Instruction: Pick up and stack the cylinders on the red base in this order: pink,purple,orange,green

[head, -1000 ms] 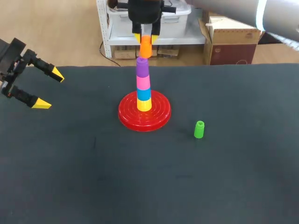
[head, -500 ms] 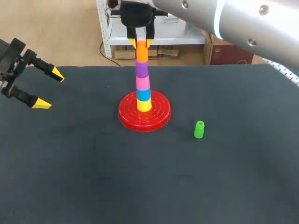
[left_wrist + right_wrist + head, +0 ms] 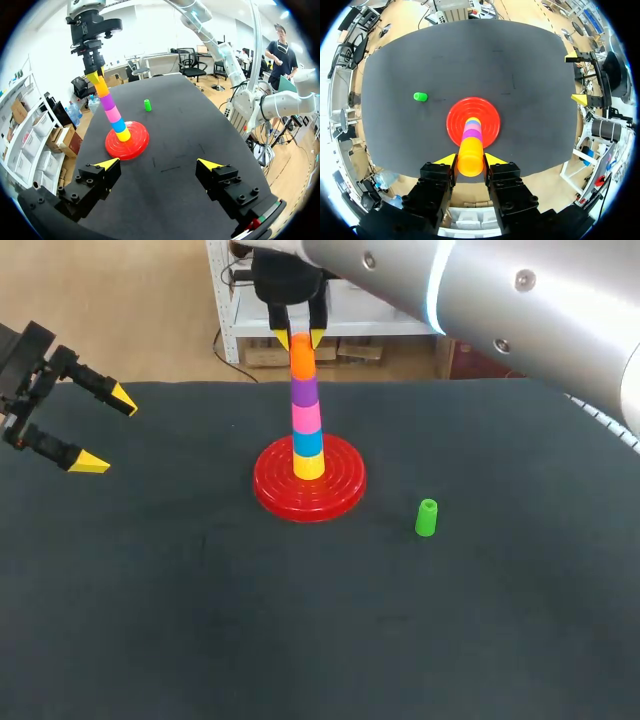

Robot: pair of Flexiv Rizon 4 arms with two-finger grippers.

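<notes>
On the red base (image 3: 338, 494) stands a stack of yellow, blue, pink (image 3: 306, 417) and purple (image 3: 304, 390) cylinders. My right gripper (image 3: 299, 339) hangs over the stack, shut on the orange cylinder (image 3: 302, 358), which rests on the purple one. In the right wrist view the orange cylinder (image 3: 470, 158) sits between the fingers, straight above the base (image 3: 487, 116). The green cylinder (image 3: 426, 517) stands upright on the table to the right of the base. My left gripper (image 3: 97, 428) hovers open at the table's far left, holding nothing, and in its own view (image 3: 158, 163) looks toward the stack (image 3: 112, 114).
The dark table (image 3: 320, 620) stretches wide in front of the base. My right arm (image 3: 480, 300) crosses above the table's back right part.
My right gripper has come down and slightly left with the orange cylinder, from above the stack onto the purple cylinder. The left arm has not moved.
</notes>
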